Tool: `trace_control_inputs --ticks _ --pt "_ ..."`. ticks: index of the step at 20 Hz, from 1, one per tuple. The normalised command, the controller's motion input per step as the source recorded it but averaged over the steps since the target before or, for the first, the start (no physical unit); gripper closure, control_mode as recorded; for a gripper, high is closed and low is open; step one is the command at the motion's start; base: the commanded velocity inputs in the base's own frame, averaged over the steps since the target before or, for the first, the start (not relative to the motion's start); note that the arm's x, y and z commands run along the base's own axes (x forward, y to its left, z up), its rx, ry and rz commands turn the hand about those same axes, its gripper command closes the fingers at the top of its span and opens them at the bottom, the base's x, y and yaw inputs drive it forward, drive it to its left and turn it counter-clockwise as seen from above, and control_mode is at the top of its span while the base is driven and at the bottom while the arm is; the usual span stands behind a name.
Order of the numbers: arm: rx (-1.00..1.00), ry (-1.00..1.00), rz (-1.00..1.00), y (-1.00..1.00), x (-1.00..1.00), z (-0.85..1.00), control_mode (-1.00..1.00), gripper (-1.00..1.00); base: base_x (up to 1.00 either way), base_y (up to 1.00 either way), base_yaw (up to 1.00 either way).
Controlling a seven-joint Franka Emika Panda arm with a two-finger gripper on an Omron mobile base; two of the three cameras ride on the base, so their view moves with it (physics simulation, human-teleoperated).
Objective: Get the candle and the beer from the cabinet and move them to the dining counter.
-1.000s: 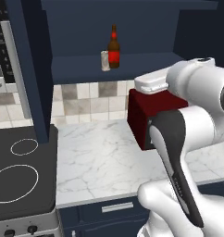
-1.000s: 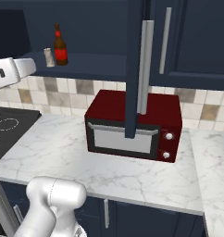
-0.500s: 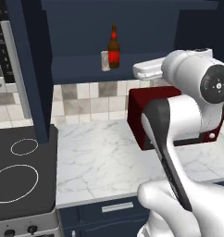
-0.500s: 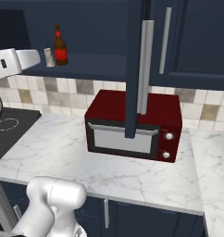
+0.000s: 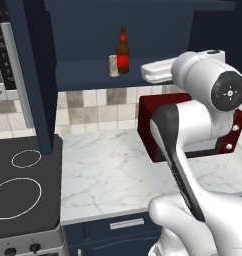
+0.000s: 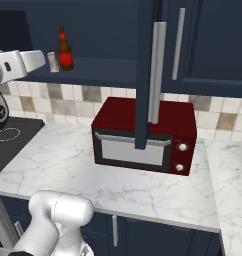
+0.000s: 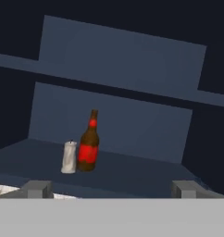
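Beer [image 7: 89, 147] and candle [image 7: 69, 157] stand upright, close together, on the cabinet [image 6: 203, 45] shelf, ahead-left of the apart jaws

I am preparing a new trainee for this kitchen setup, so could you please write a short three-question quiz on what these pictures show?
1. True or false: the brown glass beer bottle with a red label stands upright on the shelf of the open dark navy wall cabinet.
2. On which side of the bottle does the small pale stub candle stand in the hand view? A) left B) right C) behind it
3. Fill in: the gripper is ____ and holds nothing.

Key:
1. True.
2. A. It stands close beside the bottle.
3. Open. Its fingertips are spread wide, short of the shelf.
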Motion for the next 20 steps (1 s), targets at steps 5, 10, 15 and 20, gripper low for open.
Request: trace_control_inputs --ticks 5,10,15,20 --pt "0.00 -0.08 0.01 0.00 0.09 0.00 -1.00 -1.00 0.00 0.00 0.00" --pt "0.00 0.00 0.00 0.00 0.00 0.00 -1.00 -1.00 0.00 0.00 0.00" --pt "0.00 0.00 0.00 0.00 0.00 0.00 -1.00 -1.00 0.00 0.00 0.00" --pt "0.00 -0.06 0.00 0.00 0.11 0.00 -1.00 -1.00 0.00 0.00 0.00"
